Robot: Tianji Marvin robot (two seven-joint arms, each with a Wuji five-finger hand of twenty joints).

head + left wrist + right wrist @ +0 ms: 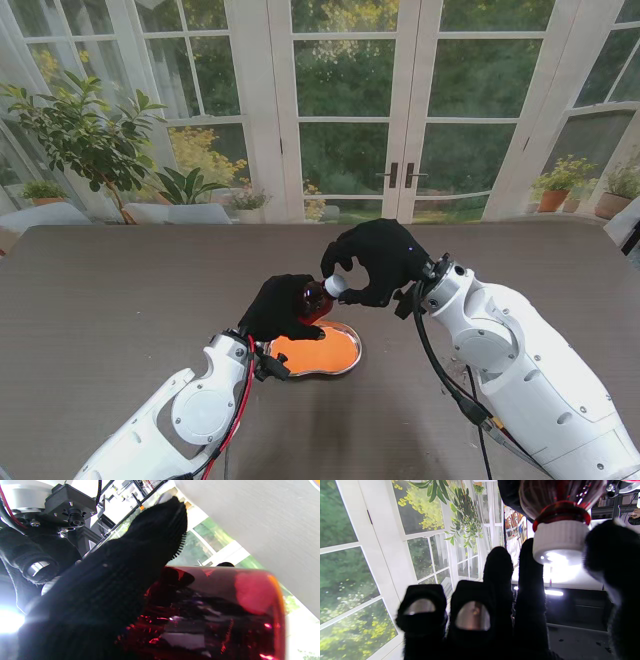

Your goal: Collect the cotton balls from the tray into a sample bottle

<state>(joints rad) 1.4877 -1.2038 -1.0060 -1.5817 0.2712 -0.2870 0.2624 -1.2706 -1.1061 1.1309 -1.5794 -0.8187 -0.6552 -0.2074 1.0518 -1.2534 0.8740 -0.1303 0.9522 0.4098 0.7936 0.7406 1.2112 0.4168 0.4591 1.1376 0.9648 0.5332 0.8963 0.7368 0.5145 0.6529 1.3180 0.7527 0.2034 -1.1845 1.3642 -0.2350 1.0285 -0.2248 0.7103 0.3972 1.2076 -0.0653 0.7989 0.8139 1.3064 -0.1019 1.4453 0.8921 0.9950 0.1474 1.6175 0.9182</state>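
My left hand (283, 308) is shut on a dark red sample bottle (314, 297), holding it tilted just above the tray (352, 355). The bottle's white screw cap (335, 286) points toward my right hand (378, 262), which pinches the cap between thumb and forefinger. In the right wrist view the cap (560, 538) sits on the bottle neck (560, 495) between a fingertip (530, 562) and the thumb (612, 555). The left wrist view shows the bottle body (215, 612) against my gloved left hand (120, 580). I can make out no cotton balls in the tray's orange inside.
The brown table (120, 290) stretches wide on both sides and ends at a far edge before glass doors and potted plants (90, 140). The oval metal tray lies near me, at the middle.
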